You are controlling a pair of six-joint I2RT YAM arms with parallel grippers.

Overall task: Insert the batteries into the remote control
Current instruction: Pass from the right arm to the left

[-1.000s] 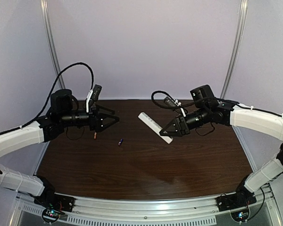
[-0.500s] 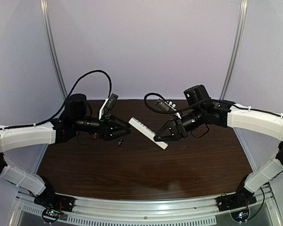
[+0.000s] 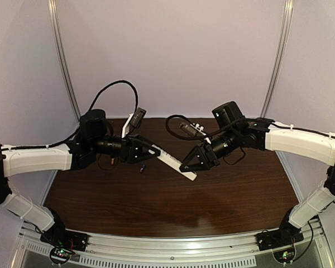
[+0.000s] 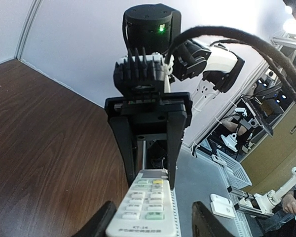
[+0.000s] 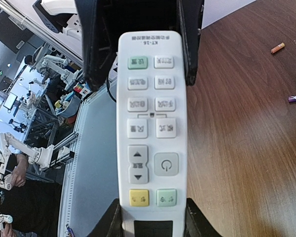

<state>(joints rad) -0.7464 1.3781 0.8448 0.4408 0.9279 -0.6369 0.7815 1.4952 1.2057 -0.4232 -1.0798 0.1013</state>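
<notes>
i'm clamping the right gripper (image 3: pixel 188 165) edgewise on the seemingly light, slick remote control (image 3: pixel 173 163), left gripper (image 3: pixel 152 152) spread around it.

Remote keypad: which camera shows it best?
Right wrist: the remote faces the lens, nearly all button rows visible. Left wrist shows the rows from end to end, but steeply foreshortened. Top external shows a thin white bar, no buttons discernible.

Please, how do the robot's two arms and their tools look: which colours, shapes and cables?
The left arm and right arm have white shells on the long links and black joints. The left tool and right tool are black, each a triangular frame with two flat fingers. A thick black cable loops above the left wrist. A green light glows on the right wrist motor.
</notes>
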